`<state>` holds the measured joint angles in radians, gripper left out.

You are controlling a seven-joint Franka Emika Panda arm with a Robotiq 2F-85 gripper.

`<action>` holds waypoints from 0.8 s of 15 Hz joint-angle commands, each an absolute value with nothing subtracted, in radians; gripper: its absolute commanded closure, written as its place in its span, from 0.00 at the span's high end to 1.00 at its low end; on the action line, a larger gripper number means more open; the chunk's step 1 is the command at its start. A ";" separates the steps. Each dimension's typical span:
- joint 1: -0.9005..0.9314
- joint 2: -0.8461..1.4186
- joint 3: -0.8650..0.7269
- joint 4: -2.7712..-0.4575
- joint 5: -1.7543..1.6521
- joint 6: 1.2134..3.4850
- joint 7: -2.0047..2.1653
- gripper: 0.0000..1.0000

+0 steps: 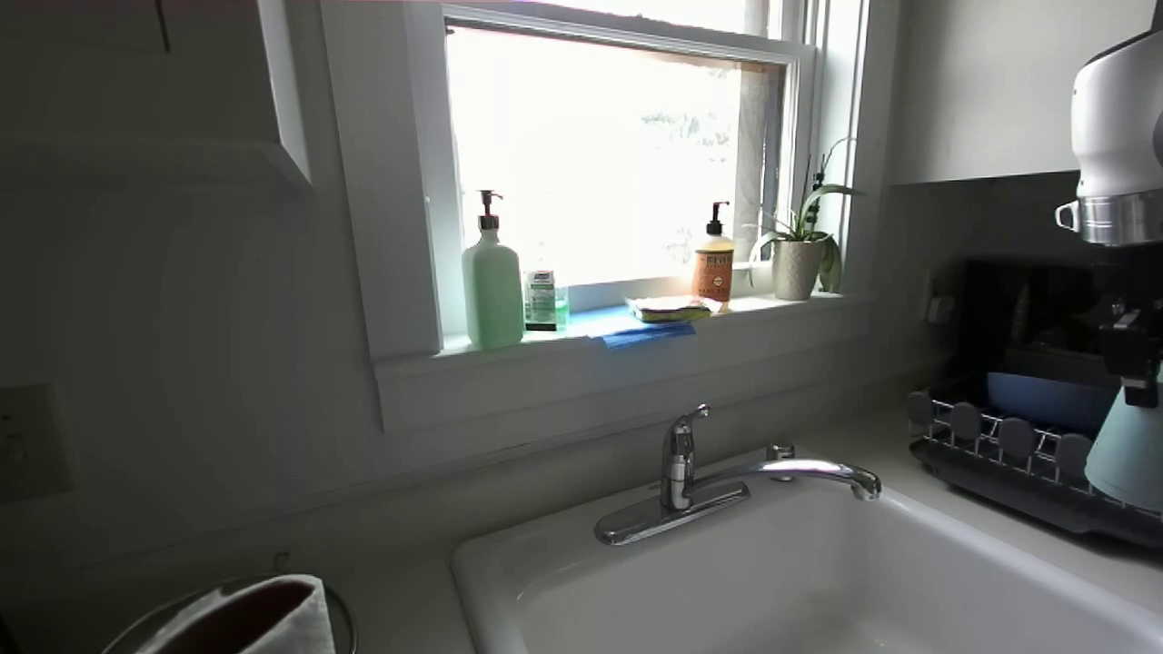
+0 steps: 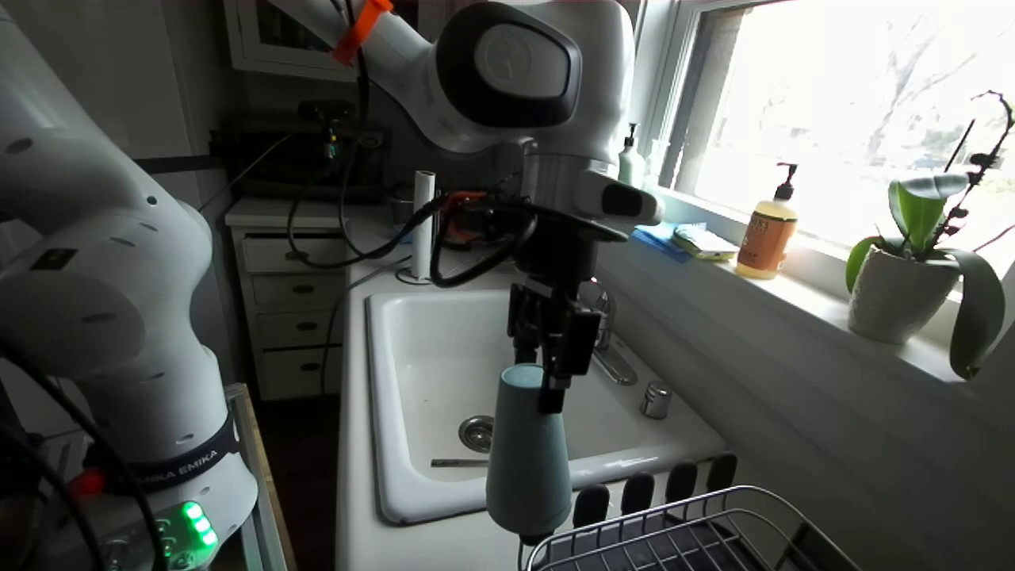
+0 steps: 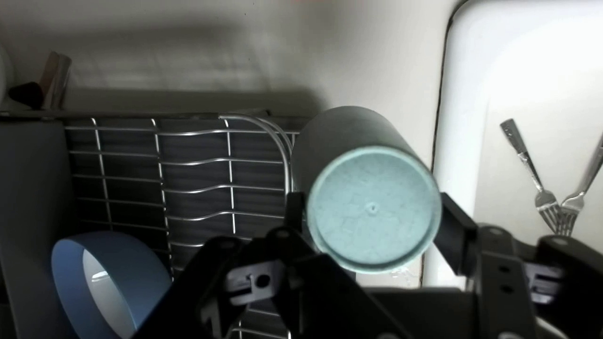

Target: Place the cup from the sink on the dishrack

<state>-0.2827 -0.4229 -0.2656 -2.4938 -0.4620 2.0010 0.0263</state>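
Note:
The cup [image 2: 527, 468] is a pale bluish tumbler, held upside down with its narrow base up and wide rim down. My gripper [image 3: 373, 212] is shut on it near the base, one finger on each side in the wrist view. The cup's flat base [image 3: 372, 207] faces the wrist camera. The dishrack [image 3: 162, 190] is a wire rack beside the sink [image 3: 457, 155]. The cup hangs at the rack's sink-side edge; whether it touches the rack I cannot tell. The cup also shows in an exterior view [image 1: 1127, 454], in front of the rack [image 1: 1018, 445].
A blue item [image 3: 136, 268] stands in the rack. Several grey prongs [image 2: 637, 493] line its sink side. Two forks [image 3: 549, 202] lie in the sink. A chrome faucet [image 1: 677, 472] stands behind it. Soap bottles [image 1: 493, 291] and a potted plant [image 2: 900, 293] stand on the windowsill.

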 commanded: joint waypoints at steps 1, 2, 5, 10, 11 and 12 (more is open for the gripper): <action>-0.306 -0.394 -0.273 -2.504 -0.458 2.054 0.018 0.42; -0.309 -0.385 -0.275 -2.504 -0.457 2.061 0.016 0.42; -0.319 -0.356 -0.280 -2.500 -0.460 2.085 0.017 0.42; -0.327 -0.315 -0.281 -2.496 -0.462 2.104 0.022 0.42; -0.327 -0.314 -0.280 -2.494 -0.462 2.104 0.024 0.42; -0.328 -0.312 -0.280 -2.493 -0.463 2.103 0.024 0.54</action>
